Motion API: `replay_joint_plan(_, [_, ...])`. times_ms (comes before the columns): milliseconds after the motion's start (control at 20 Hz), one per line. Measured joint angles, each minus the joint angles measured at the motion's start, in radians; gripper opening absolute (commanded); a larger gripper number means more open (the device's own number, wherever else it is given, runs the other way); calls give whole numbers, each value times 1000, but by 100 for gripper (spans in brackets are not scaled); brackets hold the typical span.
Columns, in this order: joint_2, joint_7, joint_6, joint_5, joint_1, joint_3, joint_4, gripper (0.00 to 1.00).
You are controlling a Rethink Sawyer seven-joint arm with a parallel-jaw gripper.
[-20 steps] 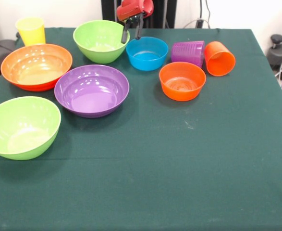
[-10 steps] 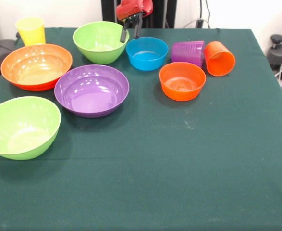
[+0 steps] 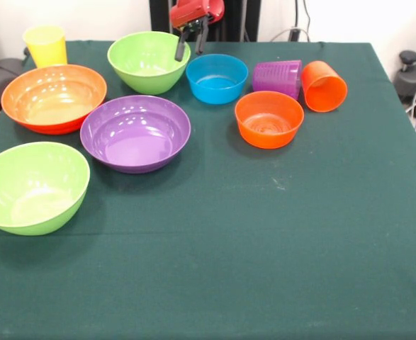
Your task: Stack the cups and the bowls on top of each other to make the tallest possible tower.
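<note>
I see the cups at the table's far edge: the yellow cup (image 3: 45, 45) upright at left, the purple cup (image 3: 278, 76) and orange cup (image 3: 324, 86) on their sides, touching. Bowls spread between, nothing stacked: the blue bowl (image 3: 217, 78) sits beside a lime green bowl (image 3: 149, 60). My gripper (image 3: 190, 45) hangs above those two, fingers apart, holding nothing.

A single view is given. The camera sits across the green-clothed table (image 3: 264, 269) from the robot, raised above the tabletop and tilted down, so the cloth shows from the bottom of the picture to the far edge. It stands back enough to take in both side edges at the far end. The gripper (image 3: 190, 44) enters at the top edge, against a black upright stand. No second view offers any shared ground.
</note>
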State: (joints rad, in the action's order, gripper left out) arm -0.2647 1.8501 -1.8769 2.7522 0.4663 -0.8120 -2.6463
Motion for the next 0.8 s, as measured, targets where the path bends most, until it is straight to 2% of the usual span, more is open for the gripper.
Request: replay_joint_plan(800, [-29,0,0,0,0,44,0,100])
